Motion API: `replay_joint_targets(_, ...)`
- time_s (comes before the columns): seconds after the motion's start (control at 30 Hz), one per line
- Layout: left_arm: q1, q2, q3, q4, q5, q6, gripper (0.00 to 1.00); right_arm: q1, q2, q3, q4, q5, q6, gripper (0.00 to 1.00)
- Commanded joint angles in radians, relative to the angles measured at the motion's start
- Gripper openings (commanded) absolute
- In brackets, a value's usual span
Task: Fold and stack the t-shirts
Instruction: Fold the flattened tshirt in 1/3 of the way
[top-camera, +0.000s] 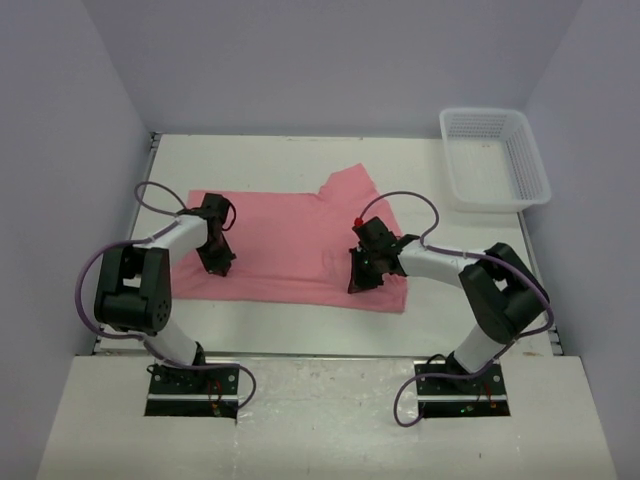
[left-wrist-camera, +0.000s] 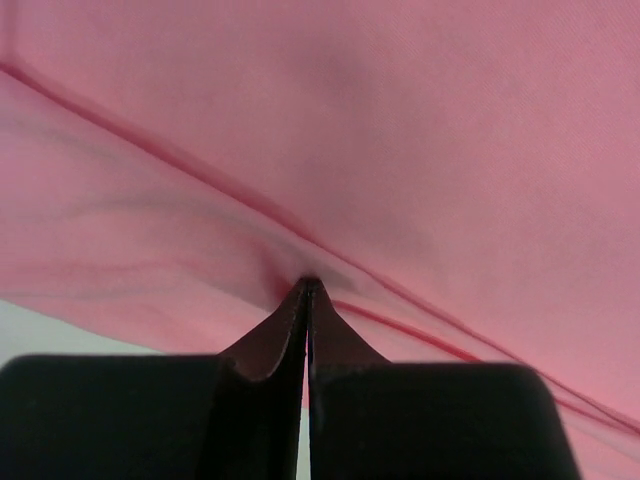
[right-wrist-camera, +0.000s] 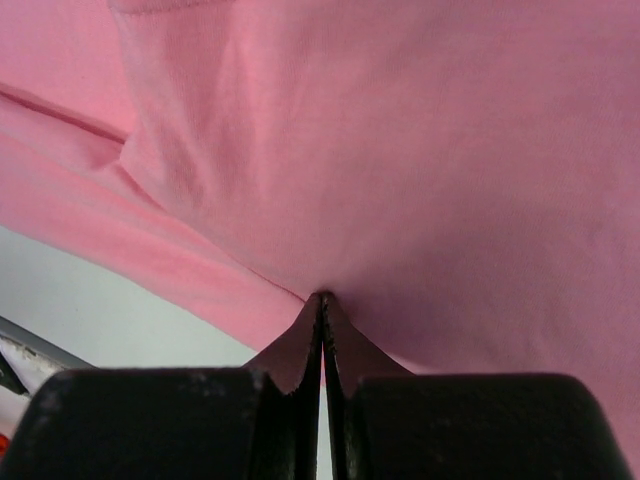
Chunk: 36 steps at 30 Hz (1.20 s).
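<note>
Pink t-shirt (top-camera: 290, 240) | arms (top-camera: 185, 236) bent, wrists down | jaws pinching it

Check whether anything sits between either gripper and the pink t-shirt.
Nothing visible does. The left gripper and the right gripper are each shut directly on the t-shirt, pinching its fabric at the tips.

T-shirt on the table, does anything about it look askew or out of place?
Mildly. The t-shirt lies mostly flat, but one sleeve juts from its far edge, breaking the neat outline. Fabric puckers where the left tool pinches it. No damage shows.
</note>
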Motion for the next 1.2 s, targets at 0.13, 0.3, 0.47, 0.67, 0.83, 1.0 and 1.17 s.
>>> replay_joint_targets(0.13, 0.011, -0.131, -0.081, -0.094, -0.062, -0.049, 0.0, 0.088, -0.077, -0.13, -0.066, 0.066, 0.088, 0.0)
replay_joint_targets(0.3, 0.011, -0.209, -0.115, -0.134, -0.068, -0.076, 0.0, 0.138, -0.105, -0.174, -0.051, 0.079, 0.146, 0.0)
replay_joint_targets(0.47, 0.011, -0.245, -0.142, -0.171, -0.077, -0.095, 0.0, 0.181, -0.131, -0.222, -0.032, 0.091, 0.204, 0.0)
replay_joint_targets(0.67, 0.01, -0.292, -0.146, -0.197, -0.08, -0.105, 0.0, 0.241, -0.145, -0.243, -0.037, 0.114, 0.249, 0.0)
replay_joint_targets(0.83, 0.007, -0.381, -0.1, -0.203, -0.074, -0.054, 0.0, 0.272, -0.158, -0.21, -0.08, 0.163, 0.258, 0.0)
replay_joint_targets(1.0, -0.01, -0.47, -0.026, -0.165, -0.063, -0.007, 0.0, 0.309, -0.231, -0.075, -0.208, 0.238, 0.218, 0.0)
replay_joint_targets(1.17, -0.01, -0.437, 0.006, -0.097, -0.003, 0.021, 0.0, 0.31, -0.248, 0.08, -0.339, 0.278, 0.16, 0.05)
